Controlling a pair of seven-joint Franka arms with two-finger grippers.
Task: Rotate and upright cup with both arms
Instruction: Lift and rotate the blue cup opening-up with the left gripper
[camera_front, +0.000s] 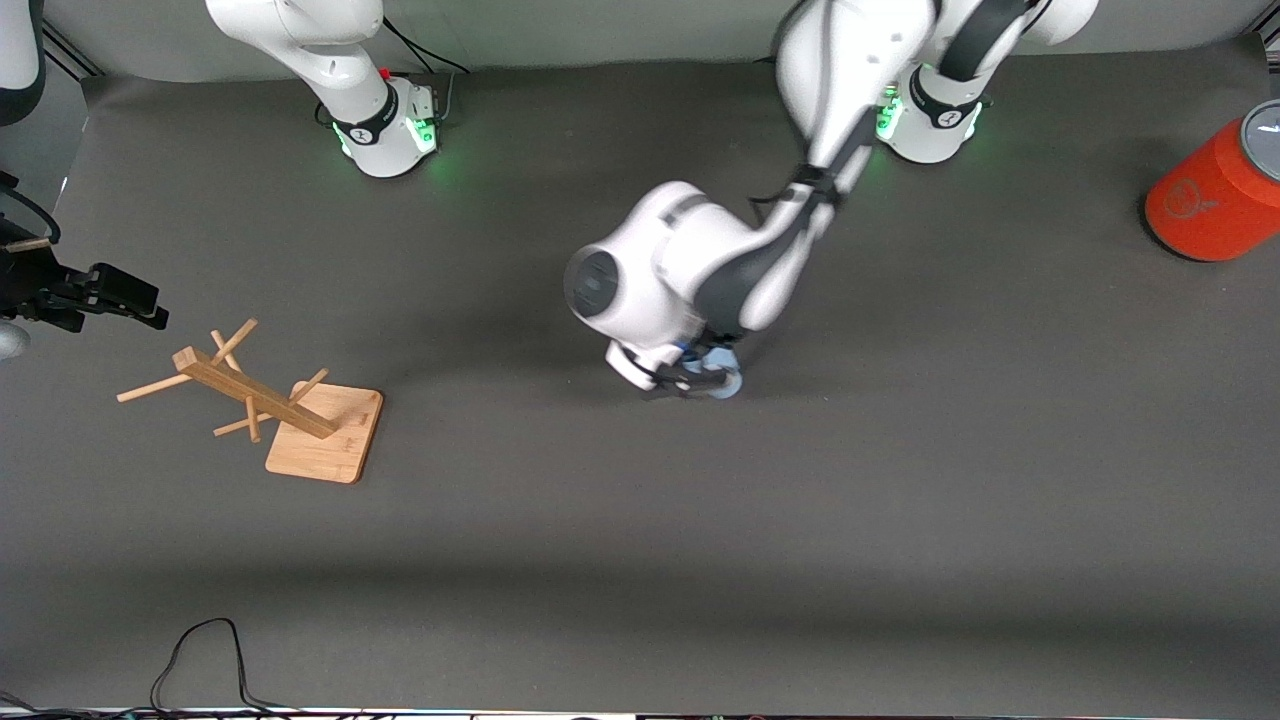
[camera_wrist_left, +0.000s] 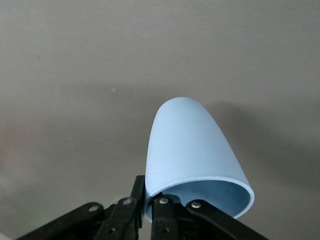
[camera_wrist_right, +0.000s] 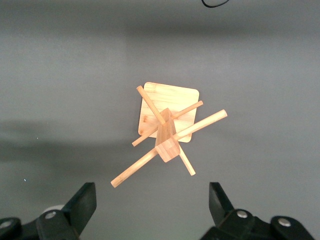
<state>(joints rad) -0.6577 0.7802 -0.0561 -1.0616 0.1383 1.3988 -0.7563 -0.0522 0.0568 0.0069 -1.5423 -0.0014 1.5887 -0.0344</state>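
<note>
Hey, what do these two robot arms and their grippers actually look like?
Both arms are glossy white rounded shells with dark grey joint bands and green-lit bases. The left arm carries a black cable. The left gripper and right gripper have slim black fingers with silver screws.

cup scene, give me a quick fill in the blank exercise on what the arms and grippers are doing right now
1. The left gripper is shut on the rim of the pale-blue ____.
2. The right gripper hangs open above the wooden ____.
3. The cup is held on its ____ above the table.
4. The large cylinder at the left arm's end of the table is ____ in colour.

Missing words: cup; rack; side; orange
</note>
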